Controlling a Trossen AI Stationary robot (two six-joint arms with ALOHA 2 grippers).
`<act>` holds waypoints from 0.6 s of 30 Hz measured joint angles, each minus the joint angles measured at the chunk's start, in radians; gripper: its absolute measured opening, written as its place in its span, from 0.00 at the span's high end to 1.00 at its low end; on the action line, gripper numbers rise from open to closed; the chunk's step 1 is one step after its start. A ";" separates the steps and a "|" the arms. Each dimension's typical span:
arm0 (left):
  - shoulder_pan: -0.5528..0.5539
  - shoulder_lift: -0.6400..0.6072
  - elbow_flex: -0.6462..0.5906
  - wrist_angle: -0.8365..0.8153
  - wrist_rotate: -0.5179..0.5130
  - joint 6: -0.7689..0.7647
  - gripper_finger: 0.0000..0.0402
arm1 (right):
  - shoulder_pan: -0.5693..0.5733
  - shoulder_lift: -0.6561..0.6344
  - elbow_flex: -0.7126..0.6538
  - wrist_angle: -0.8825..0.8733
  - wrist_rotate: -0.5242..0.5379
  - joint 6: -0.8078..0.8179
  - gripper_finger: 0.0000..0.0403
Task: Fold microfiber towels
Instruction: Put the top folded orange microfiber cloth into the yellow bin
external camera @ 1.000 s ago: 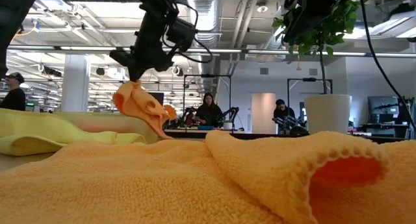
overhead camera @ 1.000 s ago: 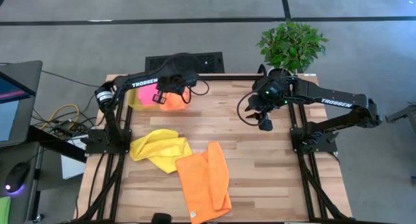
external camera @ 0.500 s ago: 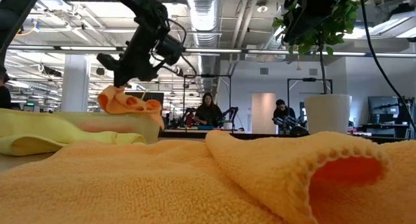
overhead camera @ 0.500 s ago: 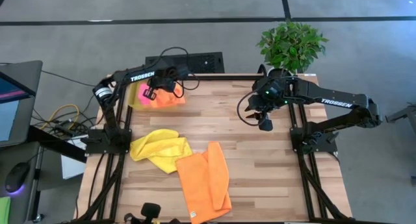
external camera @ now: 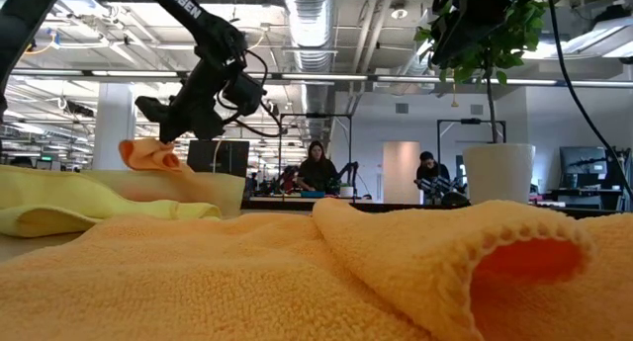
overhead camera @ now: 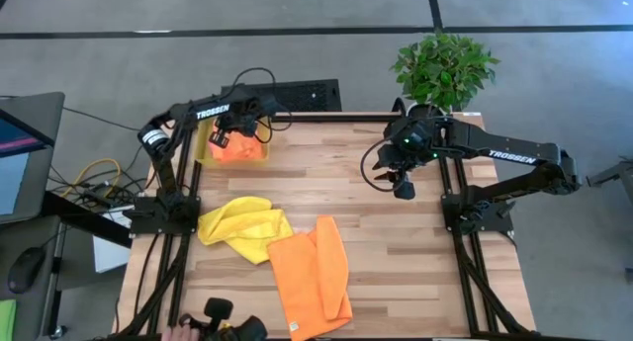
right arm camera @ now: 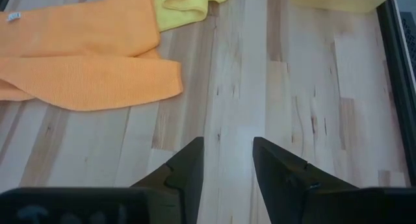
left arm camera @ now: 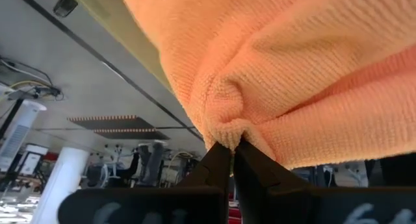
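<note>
Count: 2 orange towels, 1 yellow towel visible now. Pink not visible in the current high view.

Orange towel #1 [overhead camera: 240, 149]: bunched, pinched in the left end effector [overhead camera: 226, 141], fingers [left arm camera: 218, 169] clenched tight on a fold of it. It sits over the yellow bin [overhead camera: 205, 146] at the far-left corner of the surface [overhead camera: 396, 252].

Orange towel #2 [overhead camera: 312, 277]: lying flat-ish on the near-centre of the surface, one long edge folded over.

Yellow towel [overhead camera: 242, 227]: crumpled, touching orange #2 on its left side.

Right end effector [overhead camera: 403, 190]: hovering above bare wood on the right half, fingers [right arm camera: 188, 169] spread apart, grasping nothing.

Delta vs 1.0 s ago:
- Left arm has pulled back toward the far-left corner; the towel went with it and now covers the bin.
- Pink cloth that showed beside the orange bundle is now covered.
- In the low view the towel hung clear below the left end effector; now it sits lower, on the bin rim.
- Right arm, yellow towel, orange #2: unchanged.
- A dark object and a person's hand [overhead camera: 178, 332] have come in at the near edge.
</note>
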 joint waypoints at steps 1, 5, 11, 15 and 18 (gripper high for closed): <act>0.006 0.000 0.000 0.008 -0.001 0.005 1.00 | 0.000 0.000 0.000 0.000 0.000 0.000 0.61; 0.024 0.000 0.000 0.035 0.000 0.007 0.99 | 0.000 0.000 0.000 0.000 0.000 0.001 0.62; 0.028 0.000 0.000 0.053 0.052 -0.030 0.95 | 0.000 0.000 0.000 0.000 0.004 0.001 0.62; 0.028 0.000 0.000 0.084 0.097 -0.035 0.90 | 0.000 0.000 0.000 0.000 0.013 0.002 0.62; 0.028 0.000 0.000 0.117 0.100 -0.067 0.84 | 0.000 0.000 0.000 0.000 0.020 0.002 0.62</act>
